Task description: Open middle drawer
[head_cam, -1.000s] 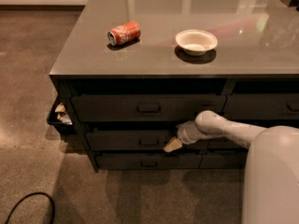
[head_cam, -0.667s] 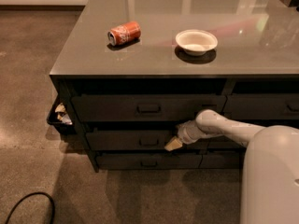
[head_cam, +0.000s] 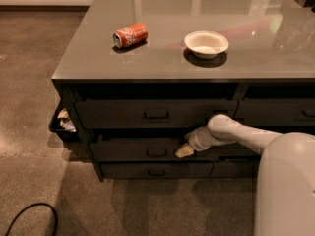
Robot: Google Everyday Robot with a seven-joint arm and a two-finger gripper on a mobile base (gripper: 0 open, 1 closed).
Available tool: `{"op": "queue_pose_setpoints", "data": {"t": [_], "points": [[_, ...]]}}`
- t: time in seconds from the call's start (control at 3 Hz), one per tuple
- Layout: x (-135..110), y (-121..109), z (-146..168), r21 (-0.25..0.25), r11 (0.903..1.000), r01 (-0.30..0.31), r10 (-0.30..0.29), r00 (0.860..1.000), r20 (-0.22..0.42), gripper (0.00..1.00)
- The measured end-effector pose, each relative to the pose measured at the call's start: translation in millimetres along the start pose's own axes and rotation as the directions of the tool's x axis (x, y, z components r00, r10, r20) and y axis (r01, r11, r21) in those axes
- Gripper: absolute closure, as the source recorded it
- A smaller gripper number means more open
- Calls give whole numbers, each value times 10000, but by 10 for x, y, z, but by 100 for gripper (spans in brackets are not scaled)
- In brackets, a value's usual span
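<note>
The middle drawer (head_cam: 128, 150) is a wide dark front in the left stack of the grey cabinet, between a taller top drawer (head_cam: 113, 114) and a slim bottom drawer (head_cam: 123, 171). Its small loop handle (head_cam: 156, 152) sits at its centre. My gripper (head_cam: 183, 151) is at the end of the white arm (head_cam: 231, 132), which reaches in from the right. The gripper is against the middle drawer's front, just right of the handle. A dark gap shows above the drawer's top edge.
A red soda can (head_cam: 130, 35) lies on its side on the grey countertop (head_cam: 88, 63), and a white bowl (head_cam: 206, 43) stands to its right. A black bin (head_cam: 60, 127) hangs at the cabinet's left side. A black cable (head_cam: 29, 213) lies on the floor. My white body (head_cam: 288, 191) fills the lower right.
</note>
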State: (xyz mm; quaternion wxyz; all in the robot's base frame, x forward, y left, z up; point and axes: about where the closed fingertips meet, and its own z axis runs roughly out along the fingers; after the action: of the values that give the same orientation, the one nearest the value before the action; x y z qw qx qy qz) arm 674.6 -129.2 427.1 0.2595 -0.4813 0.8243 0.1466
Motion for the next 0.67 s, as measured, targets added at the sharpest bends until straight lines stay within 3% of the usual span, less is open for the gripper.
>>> {"op": "queue_pose_setpoints", "data": {"t": [0.33,0.67], "points": [[-17,0,-26,-1,10000,1,-1,10000,-1,42],[26,48,-20,-149,9998,117,-119,9998,-134,28]]}}
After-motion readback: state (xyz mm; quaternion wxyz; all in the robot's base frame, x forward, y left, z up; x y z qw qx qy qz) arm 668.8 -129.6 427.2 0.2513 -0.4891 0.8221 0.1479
